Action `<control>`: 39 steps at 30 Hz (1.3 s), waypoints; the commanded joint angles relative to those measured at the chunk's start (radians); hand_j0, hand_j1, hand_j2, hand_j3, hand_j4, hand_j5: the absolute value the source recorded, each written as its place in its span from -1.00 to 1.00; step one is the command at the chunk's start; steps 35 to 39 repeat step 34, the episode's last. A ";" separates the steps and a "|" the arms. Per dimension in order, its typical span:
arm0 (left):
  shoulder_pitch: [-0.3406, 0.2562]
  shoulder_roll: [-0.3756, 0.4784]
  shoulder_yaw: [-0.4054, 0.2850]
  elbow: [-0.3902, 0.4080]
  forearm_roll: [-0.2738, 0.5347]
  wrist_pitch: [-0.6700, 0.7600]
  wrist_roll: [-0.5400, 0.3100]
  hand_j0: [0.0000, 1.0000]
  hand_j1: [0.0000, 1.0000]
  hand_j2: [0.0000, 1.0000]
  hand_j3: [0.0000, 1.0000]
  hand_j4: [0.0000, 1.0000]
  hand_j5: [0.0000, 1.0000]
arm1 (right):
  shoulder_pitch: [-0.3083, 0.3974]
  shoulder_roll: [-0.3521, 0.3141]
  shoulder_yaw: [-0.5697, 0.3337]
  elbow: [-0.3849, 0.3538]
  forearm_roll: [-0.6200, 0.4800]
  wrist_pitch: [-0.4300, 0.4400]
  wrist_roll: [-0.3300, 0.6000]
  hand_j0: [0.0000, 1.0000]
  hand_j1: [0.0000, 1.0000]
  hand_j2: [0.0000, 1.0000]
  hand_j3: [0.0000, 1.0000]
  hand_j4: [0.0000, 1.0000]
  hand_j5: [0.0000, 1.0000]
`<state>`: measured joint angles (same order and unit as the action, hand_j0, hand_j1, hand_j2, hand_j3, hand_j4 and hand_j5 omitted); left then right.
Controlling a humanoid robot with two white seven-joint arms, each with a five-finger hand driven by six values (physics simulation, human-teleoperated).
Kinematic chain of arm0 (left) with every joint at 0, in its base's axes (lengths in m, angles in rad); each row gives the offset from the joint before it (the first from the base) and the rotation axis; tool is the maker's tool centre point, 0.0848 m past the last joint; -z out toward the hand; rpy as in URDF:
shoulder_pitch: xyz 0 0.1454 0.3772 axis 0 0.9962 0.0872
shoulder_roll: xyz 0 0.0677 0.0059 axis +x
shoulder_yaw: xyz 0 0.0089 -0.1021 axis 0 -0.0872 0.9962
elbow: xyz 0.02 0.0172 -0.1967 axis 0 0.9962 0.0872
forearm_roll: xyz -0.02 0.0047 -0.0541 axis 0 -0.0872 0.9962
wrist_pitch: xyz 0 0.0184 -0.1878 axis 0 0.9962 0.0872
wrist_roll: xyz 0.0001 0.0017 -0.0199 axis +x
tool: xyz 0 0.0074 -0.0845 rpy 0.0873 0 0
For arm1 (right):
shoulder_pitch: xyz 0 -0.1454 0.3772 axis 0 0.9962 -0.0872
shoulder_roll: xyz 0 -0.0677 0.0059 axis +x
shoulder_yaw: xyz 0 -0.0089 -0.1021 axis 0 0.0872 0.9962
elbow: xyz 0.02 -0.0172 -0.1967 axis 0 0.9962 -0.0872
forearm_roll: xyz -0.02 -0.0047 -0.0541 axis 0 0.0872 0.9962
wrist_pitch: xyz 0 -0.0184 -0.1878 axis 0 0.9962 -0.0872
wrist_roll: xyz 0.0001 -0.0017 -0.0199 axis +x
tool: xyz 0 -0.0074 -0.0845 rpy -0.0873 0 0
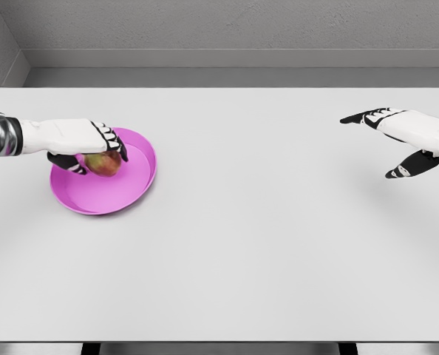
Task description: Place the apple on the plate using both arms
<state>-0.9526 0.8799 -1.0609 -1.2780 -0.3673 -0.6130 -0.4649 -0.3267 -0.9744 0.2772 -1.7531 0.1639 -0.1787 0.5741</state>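
A red-green apple (104,164) sits over the magenta plate (123,194) at the table's left side. My left hand (94,151) reaches in from the left edge and is curled around the apple, fingers over its top and thumb below. I cannot tell whether the apple touches the plate's floor. My right hand (388,144) hovers far to the right above the table, fingers spread, holding nothing.
The white table (264,244) stretches wide between the two hands. A grey wall and ledge run along the back edge.
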 commanded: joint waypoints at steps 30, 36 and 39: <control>0.193 0.120 0.289 0.092 0.249 0.002 0.006 1.00 1.00 1.00 1.00 1.00 1.00 | 0.002 -0.003 -0.001 0.000 -0.003 0.001 0.000 1.00 1.00 1.00 1.00 1.00 1.00; 0.193 0.122 0.289 0.092 0.248 0.002 0.005 1.00 1.00 1.00 1.00 1.00 1.00 | 0.002 -0.003 -0.001 0.000 -0.003 0.001 0.000 1.00 1.00 1.00 1.00 1.00 1.00; 0.193 0.122 0.289 0.092 0.248 0.002 0.005 1.00 1.00 1.00 1.00 1.00 1.00 | 0.002 -0.003 -0.001 0.000 -0.003 0.001 0.000 1.00 1.00 1.00 1.00 1.00 1.00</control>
